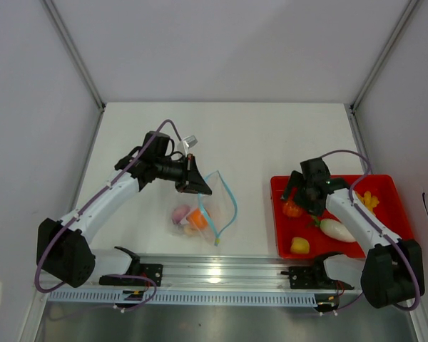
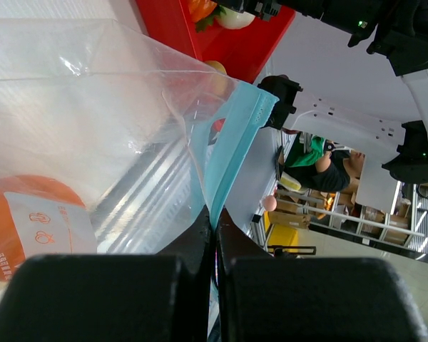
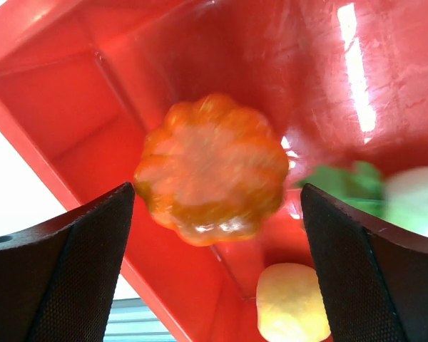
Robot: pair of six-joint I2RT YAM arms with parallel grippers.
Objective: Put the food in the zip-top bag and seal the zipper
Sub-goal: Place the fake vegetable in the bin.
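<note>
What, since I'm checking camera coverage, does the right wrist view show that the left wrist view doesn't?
Right wrist only: the whole orange pumpkin between the fingers of the open right gripper. Left wrist only: the left gripper shut on the zip-top bag by its zipper, an orange fruit inside. Both: the red tray.

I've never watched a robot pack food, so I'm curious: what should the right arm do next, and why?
Probably lower the right gripper and close it on the orange pumpkin. Its jaws stand open over the pumpkin, which lies in the red tray, while the left gripper pinches the edge of the zip-top bag.
</note>
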